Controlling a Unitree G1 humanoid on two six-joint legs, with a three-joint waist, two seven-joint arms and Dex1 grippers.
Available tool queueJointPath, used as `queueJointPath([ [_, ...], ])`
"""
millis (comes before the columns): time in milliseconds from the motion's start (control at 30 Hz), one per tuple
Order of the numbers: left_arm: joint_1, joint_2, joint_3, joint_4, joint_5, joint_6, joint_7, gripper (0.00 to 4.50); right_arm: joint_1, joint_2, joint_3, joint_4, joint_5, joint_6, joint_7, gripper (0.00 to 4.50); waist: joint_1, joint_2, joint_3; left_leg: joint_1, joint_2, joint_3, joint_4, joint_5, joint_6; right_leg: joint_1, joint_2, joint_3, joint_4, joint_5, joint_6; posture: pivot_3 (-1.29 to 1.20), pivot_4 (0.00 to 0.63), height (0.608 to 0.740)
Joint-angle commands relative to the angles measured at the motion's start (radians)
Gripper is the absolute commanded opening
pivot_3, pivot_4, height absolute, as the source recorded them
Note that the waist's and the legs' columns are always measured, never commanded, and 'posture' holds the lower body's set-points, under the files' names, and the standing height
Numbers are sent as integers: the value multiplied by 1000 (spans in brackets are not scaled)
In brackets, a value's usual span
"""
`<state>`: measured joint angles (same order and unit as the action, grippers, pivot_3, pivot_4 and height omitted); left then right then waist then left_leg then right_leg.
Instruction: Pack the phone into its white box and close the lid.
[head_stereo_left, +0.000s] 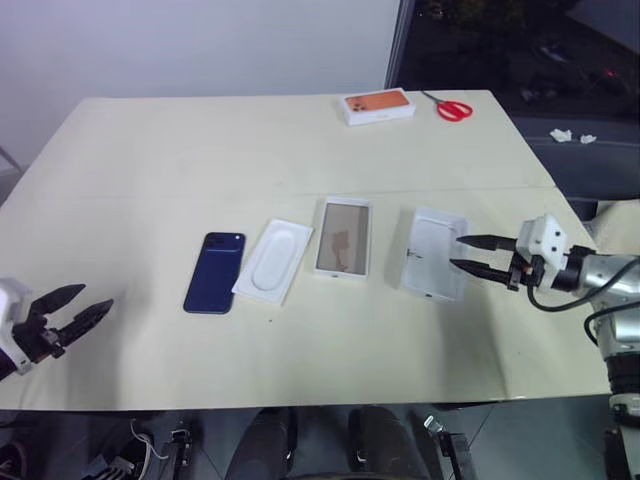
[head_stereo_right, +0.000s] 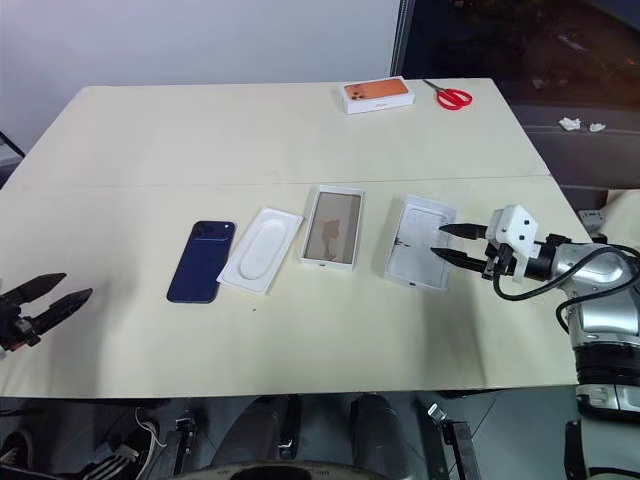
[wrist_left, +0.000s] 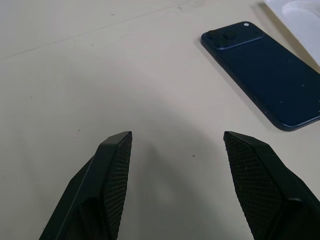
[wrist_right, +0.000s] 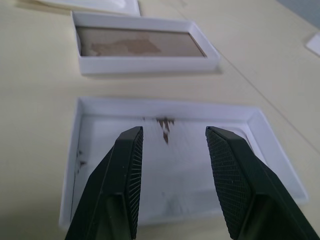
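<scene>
The dark navy phone (head_stereo_left: 214, 271) lies flat on the cream table, back up, camera cluster at its far end. To its right stands the white box (head_stereo_left: 343, 237) with a tan floor. Further right lies the lid (head_stereo_left: 432, 251), white inside facing up. My right gripper (head_stereo_left: 464, 252) hovers open over the lid's right edge, pointing left, nothing between its fingers; the right wrist view shows the lid (wrist_right: 165, 165) just beyond the fingertips. My left gripper (head_stereo_left: 88, 300) stands open and empty near the table's front left, well left of the phone (wrist_left: 262, 70).
A white insert with an oval recess (head_stereo_left: 273, 260) lies between phone and box. An orange-topped box (head_stereo_left: 378, 106) and red-handled scissors (head_stereo_left: 450, 108) sit at the far edge. The table's front edge (head_stereo_left: 300, 400) runs close below the grippers.
</scene>
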<state>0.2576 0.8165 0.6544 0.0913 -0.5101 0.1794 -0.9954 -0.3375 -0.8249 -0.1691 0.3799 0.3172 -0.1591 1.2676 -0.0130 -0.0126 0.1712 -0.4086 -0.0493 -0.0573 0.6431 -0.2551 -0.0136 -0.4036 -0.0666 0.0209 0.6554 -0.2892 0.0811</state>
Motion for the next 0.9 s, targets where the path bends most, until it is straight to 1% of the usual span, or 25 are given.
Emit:
queueJointPath([
  [33,-18,10,39,5,2,-36,6,3093,-25,-25,-30,26,1,-30,-2,2093,-1,0,0,0,0,0,0,0,0,0,0,0,0,0,0,0,150,740],
  [133,-38,23,25,-6,-8,2,15,3093,-24,-8,-19,16,10,-6,-14,2093,0,0,0,0,0,0,0,0,0,0,0,0,0,0,0,0,150,740],
  [367,-66,23,17,-21,-11,16,23,3093,-24,5,-17,-4,38,79,-23,2093,0,0,0,0,0,0,0,0,0,0,0,0,0,0,0,0,150,740],
  [467,-86,24,12,-25,-15,35,30,3093,-23,9,-17,-11,32,78,-33,2093,0,0,0,0,0,0,0,0,0,0,0,0,0,0,0,0,150,740],
  [833,-168,28,-28,-90,-61,225,64,3093,-36,17,-5,-23,21,67,-47,2093,0,0,0,0,0,0,1,0,0,0,0,0,0,0,0,0,150,740],
  [900,-183,20,-42,-120,-74,248,72,3093,-48,24,4,-51,24,86,-55,2093,-1,0,0,0,0,0,1,0,0,0,1,0,0,0,0,0,150,740],
])
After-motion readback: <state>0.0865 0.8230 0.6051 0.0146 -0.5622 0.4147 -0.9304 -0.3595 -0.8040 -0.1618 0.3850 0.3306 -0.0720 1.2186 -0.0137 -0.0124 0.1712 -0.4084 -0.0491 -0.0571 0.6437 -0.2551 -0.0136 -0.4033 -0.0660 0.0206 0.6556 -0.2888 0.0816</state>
